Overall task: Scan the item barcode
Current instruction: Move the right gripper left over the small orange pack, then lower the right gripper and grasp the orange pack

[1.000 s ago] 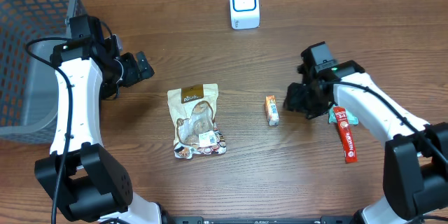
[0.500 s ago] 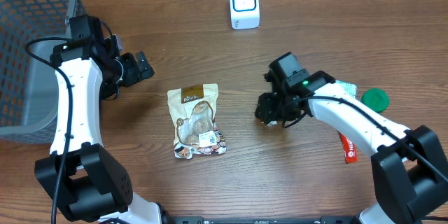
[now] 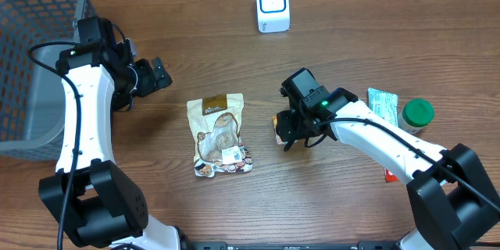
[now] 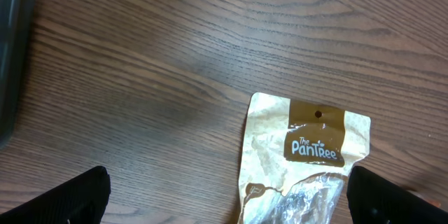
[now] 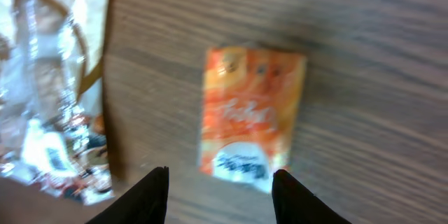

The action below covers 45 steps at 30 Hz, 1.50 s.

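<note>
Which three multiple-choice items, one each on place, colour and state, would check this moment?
1. Where does the white scanner stand?
A. At the far side, beyond the brown pouch
B. On top of the pouch
C. At the near edge

2. What colour is the lid of the jar?
A. Red
B. Green
C. White

3. How is the left gripper?
A. Shut on the pouch
B. Open, holding nothing
C. Shut, holding nothing

Answers:
1 A: the overhead view shows it alone at the top centre, well past the pouch.
2 B: the round lid is plainly green in the overhead view.
3 B: in the left wrist view its fingertips sit far apart, with only wood and the pouch lying below.
</note>
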Available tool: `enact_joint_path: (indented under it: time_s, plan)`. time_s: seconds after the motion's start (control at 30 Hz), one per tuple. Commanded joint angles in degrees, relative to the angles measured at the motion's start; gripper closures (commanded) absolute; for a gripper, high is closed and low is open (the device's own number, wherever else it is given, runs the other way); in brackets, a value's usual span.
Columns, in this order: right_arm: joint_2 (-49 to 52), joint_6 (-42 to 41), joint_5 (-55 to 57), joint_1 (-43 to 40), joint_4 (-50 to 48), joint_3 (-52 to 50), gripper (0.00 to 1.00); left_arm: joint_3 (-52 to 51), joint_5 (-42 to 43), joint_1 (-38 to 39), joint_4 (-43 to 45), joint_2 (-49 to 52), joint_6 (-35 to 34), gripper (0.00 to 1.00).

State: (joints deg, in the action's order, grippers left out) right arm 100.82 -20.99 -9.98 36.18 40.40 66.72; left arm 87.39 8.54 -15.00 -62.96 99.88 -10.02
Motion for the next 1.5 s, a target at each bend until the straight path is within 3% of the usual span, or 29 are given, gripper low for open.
enact_joint_path:
  time_s: [0.0,0.1,0.2,1.47]
  plan:
    - [0.2,-0.4,5.0,-0.7,-0.5,-0.4,0.51,1.2,-0.1,0.2,0.0,0.1,1.5,0.00]
    - [0.3,-0.4,5.0,-0.8,-1.1,-0.4,0.53,1.2,-0.1,0.2,0.0,0.1,1.5,0.00]
    - [0.6,-0.4,5.0,-0.8,-1.4,-0.4,0.67,1.2,-0.1,0.2,0.0,0.1,1.5,0.01]
    - [4.8,-8.3,6.3,-1.2,-6.0,-2.5,0.78,1.2,-0.1,0.2,0.0,0.1,1.5,0.01]
